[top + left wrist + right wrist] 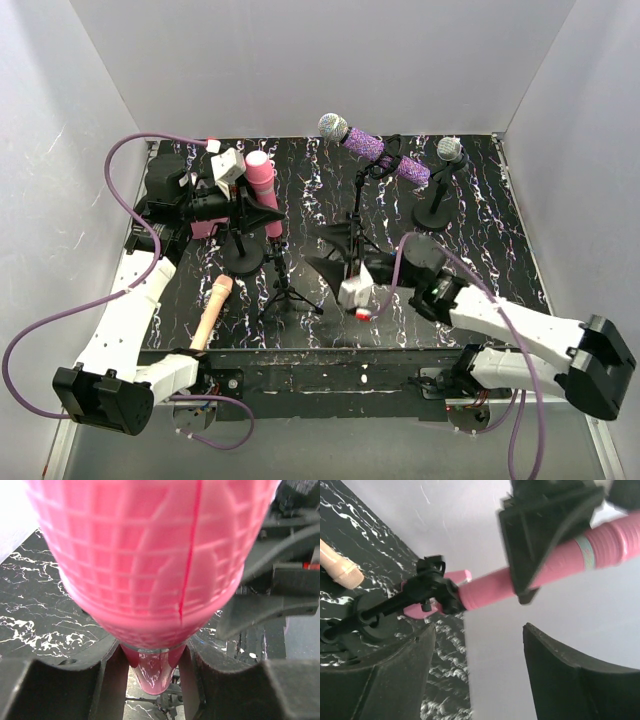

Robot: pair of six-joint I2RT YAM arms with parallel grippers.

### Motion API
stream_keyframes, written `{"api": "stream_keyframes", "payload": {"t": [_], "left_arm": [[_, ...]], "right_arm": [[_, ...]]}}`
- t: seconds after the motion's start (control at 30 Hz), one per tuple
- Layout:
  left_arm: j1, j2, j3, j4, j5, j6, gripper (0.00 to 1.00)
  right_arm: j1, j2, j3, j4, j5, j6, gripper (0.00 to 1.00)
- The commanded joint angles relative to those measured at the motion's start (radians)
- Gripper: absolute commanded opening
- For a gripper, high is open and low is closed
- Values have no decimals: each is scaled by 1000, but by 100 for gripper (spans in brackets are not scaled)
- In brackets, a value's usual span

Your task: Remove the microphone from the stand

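a: where's the pink microphone (150, 555) sitting?

b: right between the jaws of the left gripper (152, 665). the fat gridded head bulges above them and the narrow handle drops down through the gap. its tail end looks seated in the clip (434, 582) of the stand (243, 255), beyond the fingertips, so i'd say it is not out yet.

a: how will it handle?

b: my guess is hollow plastic: light and stiff, nothing that bends. the handle looks glossy and tapers, so it could slide if squeezed low down. the best hold is high on the handle, just under the head, where the flare acts as a stop. the left jaws sit lower, about halfway down the handle.

a: and the left jaws themselves?

b: clamped on the handle, a pad pressing each side, no gap showing.

a: the right gripper (477, 627)?

b: jaws spread wide, nothing between them and touching nothing. the microphone and clip are ahead of its fingertips and above them, well apart from either pad.

a: any worry?

b: the clip probably grips by friction, and the stand looks light. a pull along the handle may drag or tip it unless the free jaws pin the stand.
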Motion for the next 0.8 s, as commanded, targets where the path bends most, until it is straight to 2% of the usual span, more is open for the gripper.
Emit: {"api": "stream_keyframes", "payload": {"t": [0.0, 0.03, 0.13, 0.23, 0.3, 0.37, 0.57, 0.63, 0.77], "left_arm": [[2, 0, -20, -34, 6, 11, 0], [2, -2, -20, -34, 12, 13, 0], [2, -4, -20, -34, 18, 19, 0], [2, -7, -18, -36, 19, 20, 0], [2, -5, -14, -43, 24, 30, 0], [2, -5, -9, -46, 27, 36, 0], [2, -2, -1, -54, 30, 45, 0], [2, -2, 5, -65, 30, 50, 0], [2, -8, 5, -77, 29, 56, 0]], "right_arm": [[-78, -58, 269, -576, 30, 514, 80], [-90, -43, 332, -650, 28, 626, 80], [-127, 21, 472, -853, -46, 831, 79], [-163, 89, 575, -1008, -233, 893, 74], [-164, 138, 641, -1068, -272, 942, 82], [-164, 185, 704, -1111, -307, 965, 84], [-163, 256, 714, -984, -349, 1044, 70], [-163, 290, 737, -963, -361, 1075, 63], [-164, 325, 738, -864, -352, 1178, 62]]}}
